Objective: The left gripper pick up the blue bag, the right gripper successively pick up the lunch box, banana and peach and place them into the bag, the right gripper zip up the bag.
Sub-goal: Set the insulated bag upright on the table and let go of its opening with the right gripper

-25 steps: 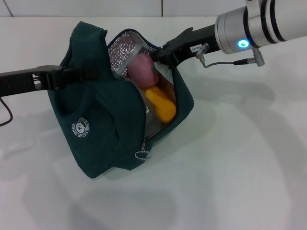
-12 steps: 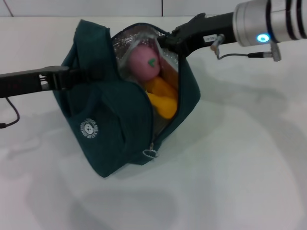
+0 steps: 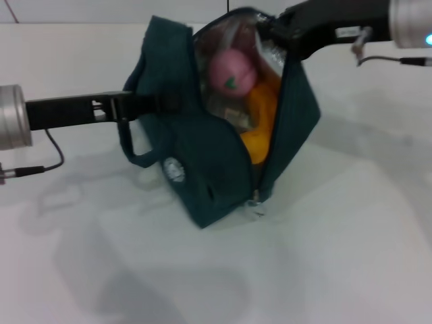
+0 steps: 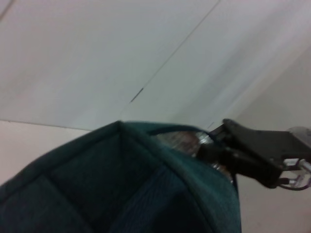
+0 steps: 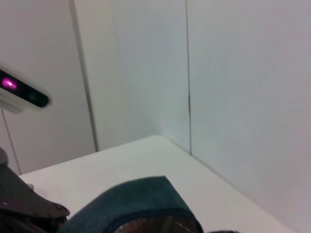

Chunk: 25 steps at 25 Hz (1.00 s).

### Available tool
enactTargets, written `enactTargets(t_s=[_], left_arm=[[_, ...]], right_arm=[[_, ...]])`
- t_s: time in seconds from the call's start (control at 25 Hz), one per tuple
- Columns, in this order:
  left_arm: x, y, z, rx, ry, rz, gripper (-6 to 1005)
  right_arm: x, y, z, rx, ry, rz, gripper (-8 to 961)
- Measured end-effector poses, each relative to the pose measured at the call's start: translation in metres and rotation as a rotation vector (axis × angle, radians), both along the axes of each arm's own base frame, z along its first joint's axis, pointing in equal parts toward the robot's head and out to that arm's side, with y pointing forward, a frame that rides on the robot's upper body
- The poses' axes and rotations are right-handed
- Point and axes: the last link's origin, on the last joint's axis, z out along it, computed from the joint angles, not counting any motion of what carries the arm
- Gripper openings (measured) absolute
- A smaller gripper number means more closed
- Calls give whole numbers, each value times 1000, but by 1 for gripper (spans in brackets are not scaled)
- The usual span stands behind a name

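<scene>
Blue bag near table centre, base touching the white table, body tipped, mouth gaping toward the camera. Silver foil lining exposed along the upper rim. Peach perched high in the opening, banana just below it and leaning on the right-hand wall. Lunch box not clearly made out; probably underneath. Zipper undone, ring pull dangling at the low end of the opening, near the table.

Risks, as judgement: peach sits close to the rim, so further tilt or a tug could roll it out. Zipper track slack and curved; dragging the pull without tension may jam it or snag the lining. Banana bulging into the gap could block closure.

Left gripper at the bag's left side by the loop handle, apparently clamped on fabric, fingers hidden in dark cloth: cannot tell for certain. Right gripper at the top rim, touching the lining; fingers closed on the rim.
</scene>
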Motion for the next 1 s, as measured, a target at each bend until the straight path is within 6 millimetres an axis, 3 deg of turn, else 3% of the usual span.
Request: enactTargets(t_s=[0.16, 0.48, 0.76, 1.0], left_arm=[[-1, 0, -9, -18, -18, 10, 40], [0, 8, -25, -25, -49, 55, 40], [-6, 7, -28, -19, -68, 95, 41], [-6, 3, -31, -52, -86, 105, 41]], right_arm=[[-1, -8, 13, 36, -1, 40, 14], [17, -15, 13, 11, -10, 28, 17], [14, -23, 26, 5, 48, 64, 19], [24, -20, 22, -6, 43, 34, 21]])
